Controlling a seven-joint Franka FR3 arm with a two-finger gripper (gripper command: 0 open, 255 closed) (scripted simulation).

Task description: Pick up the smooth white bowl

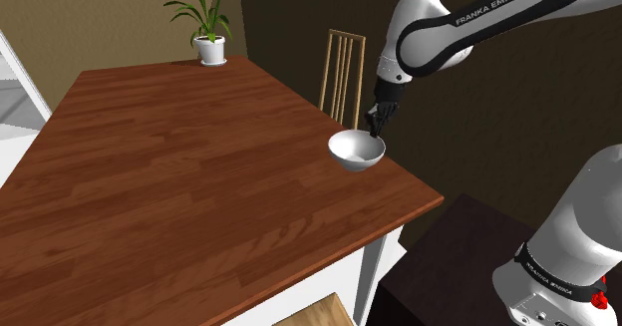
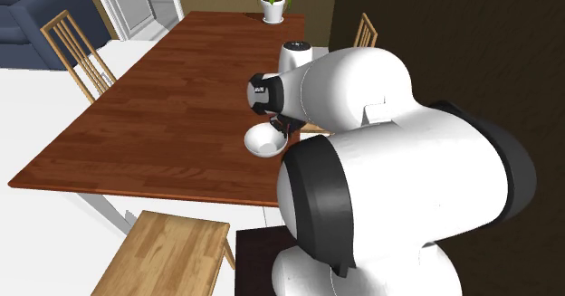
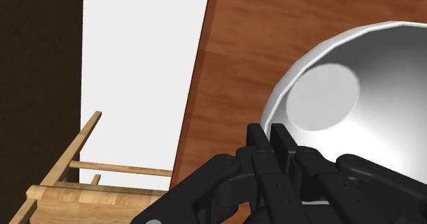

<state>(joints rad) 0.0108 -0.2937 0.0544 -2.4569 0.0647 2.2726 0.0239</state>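
Observation:
The smooth white bowl [image 1: 357, 152] is over the brown wooden table [image 1: 179, 174], close to the edge nearest the arm. My black gripper [image 1: 374, 125] comes down on its far right rim and is shut on it. In the wrist view the two fingers stand close together at the gripper [image 3: 267, 137], pinching the rim of the bowl [image 3: 356, 99], whose inside and flat bottom show. From the second exterior view the bowl [image 2: 263, 140] sits just under the gripper [image 2: 282, 131], partly hidden by the arm. I cannot tell whether the bowl touches the table.
A potted plant [image 1: 207, 25] stands at the table's far corner. A wooden chair [image 1: 342, 70] is behind the bowl, beyond the table edge. Another chair [image 2: 77, 50] is at the far side, and a wooden seat [image 2: 167, 253] is near the dark stand [image 1: 449, 264].

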